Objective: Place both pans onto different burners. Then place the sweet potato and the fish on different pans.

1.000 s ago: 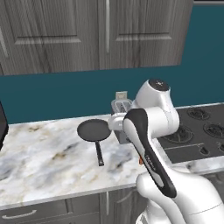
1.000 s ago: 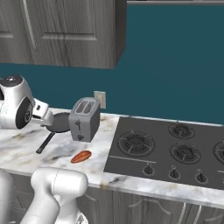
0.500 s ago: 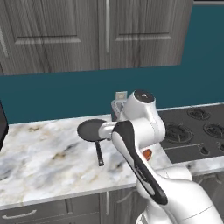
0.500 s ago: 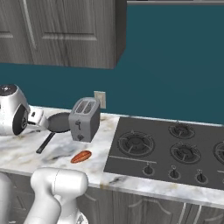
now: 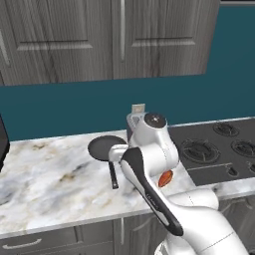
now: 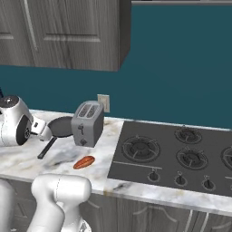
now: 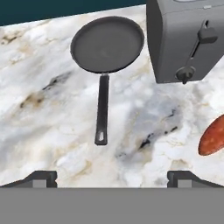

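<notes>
One black pan (image 7: 107, 43) lies on the marble counter left of the toaster, its long handle (image 7: 102, 109) pointing toward me; it also shows as the pan (image 5: 105, 148) and the pan (image 6: 61, 127) in the base views. My gripper (image 7: 114, 179) hovers above the counter just short of the handle's end, open, with nothing between its fingertips (image 7: 41, 178). The sweet potato (image 6: 84, 161) lies on the counter in front of the toaster, at the right edge of the hand view (image 7: 212, 136). The burners (image 6: 141, 148) sit bare on the black cooktop to the right.
A grey toaster (image 6: 88, 123) stands between the pan and the cooktop (image 5: 219, 149), close to the pan's right rim. Open marble counter (image 5: 45, 179) stretches to the left. Grey cabinets hang above a teal wall.
The arm has folded down and swung left, lowering the hand toward the pan's handle. The jaws stayed wide. Pan, toaster and sweet potato have not moved.
</notes>
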Robot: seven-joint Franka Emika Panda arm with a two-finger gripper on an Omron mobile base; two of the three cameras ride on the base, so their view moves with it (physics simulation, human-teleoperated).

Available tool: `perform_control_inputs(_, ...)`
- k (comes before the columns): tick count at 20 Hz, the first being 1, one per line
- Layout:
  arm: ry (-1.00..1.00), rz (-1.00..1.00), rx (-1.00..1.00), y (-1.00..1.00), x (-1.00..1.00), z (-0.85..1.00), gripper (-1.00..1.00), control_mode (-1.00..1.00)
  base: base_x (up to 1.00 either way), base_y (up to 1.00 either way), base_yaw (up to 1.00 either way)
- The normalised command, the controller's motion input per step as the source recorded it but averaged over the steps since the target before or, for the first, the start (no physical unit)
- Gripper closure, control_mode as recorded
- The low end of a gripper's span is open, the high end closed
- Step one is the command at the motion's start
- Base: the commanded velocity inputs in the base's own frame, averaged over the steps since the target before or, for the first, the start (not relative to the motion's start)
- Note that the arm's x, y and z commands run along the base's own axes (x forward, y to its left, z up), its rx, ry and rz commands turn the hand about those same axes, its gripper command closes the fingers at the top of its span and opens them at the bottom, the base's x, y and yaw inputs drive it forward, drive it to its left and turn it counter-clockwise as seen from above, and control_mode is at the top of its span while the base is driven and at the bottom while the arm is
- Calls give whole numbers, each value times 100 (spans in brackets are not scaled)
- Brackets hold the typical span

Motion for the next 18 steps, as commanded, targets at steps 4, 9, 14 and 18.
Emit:
perform_control_inputs(4, 2, -3, 0, 5, 33, -29, -100, -100, 0, 0, 0)
perform_control_inputs(9, 7, 0, 0, 8, 37, -20, -100, -100, 0, 0, 0)
perform_control_inputs(14, 9, 0, 0, 21, 29, -27, -100, -100, 0, 0, 0)
perform_control_inputs(18, 9, 0, 0, 23, 29, -31, -100, -100, 0, 0, 0)
